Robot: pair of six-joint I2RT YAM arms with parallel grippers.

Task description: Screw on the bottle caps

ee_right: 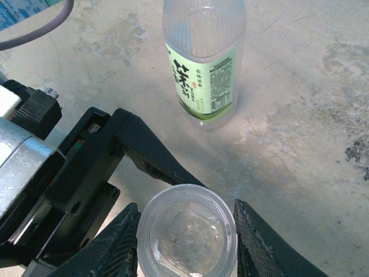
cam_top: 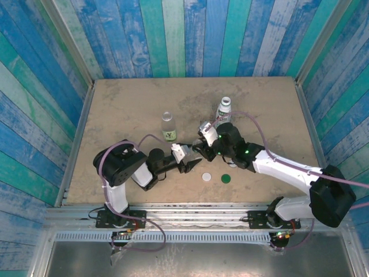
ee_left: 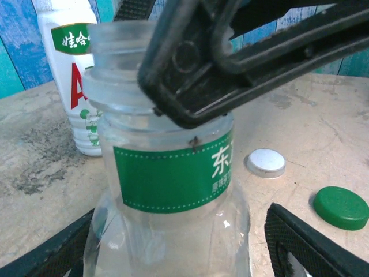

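right gripper (ee_right: pixel 185 245): I see it pinching tiny bottle (ee_left: pixel 173 173) neck, upright
left gripper (ee_left: pixel 180 254): wide, free
white cap (cam_top: pixel 206 176): just right of left gripper

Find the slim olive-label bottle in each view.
Top: slim bottle upright, left of centre, beyond the left claw.
Right wrist: top centre, upright, beyond the small bottle in the right claw.
Shared landmark: left claw.
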